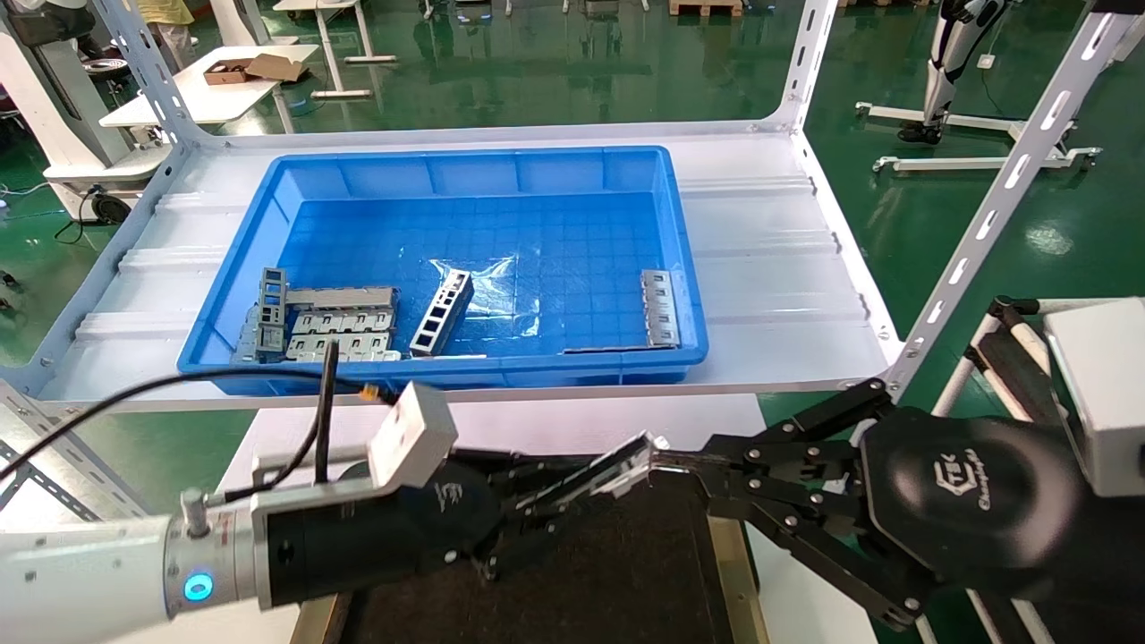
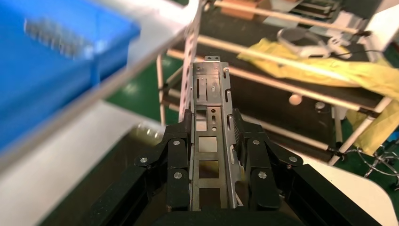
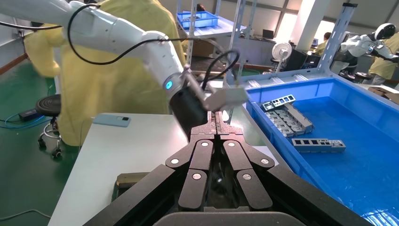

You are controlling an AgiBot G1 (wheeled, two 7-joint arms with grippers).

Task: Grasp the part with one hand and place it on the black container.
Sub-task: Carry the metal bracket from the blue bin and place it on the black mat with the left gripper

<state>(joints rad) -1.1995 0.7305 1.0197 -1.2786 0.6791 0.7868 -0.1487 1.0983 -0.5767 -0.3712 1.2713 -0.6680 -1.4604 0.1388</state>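
The part [image 1: 617,467] is a long grey metal channel, and my left gripper [image 1: 547,499] is shut on it, holding it lengthways well above the black container [image 1: 626,572]. In the left wrist view the part [image 2: 210,87] sticks out beyond the left gripper [image 2: 211,117], with both fingers pressed against its sides. My right gripper [image 1: 666,461] comes in from the right with its fingers shut together. I cannot tell how near its tips are to the part's free end, or if they touch it. In the right wrist view the right gripper [image 3: 217,117] points at the left gripper [image 3: 190,110].
A deep blue bin [image 1: 268,206] stands on the white shelf [image 1: 769,259] behind, holding a ladder-like piece [image 1: 443,313], flat cut-out plates [image 1: 344,326] and another grey piece [image 1: 660,309]. White slotted posts [image 1: 993,206] rise at the shelf corners. A brass strip [image 1: 738,572] edges the container.
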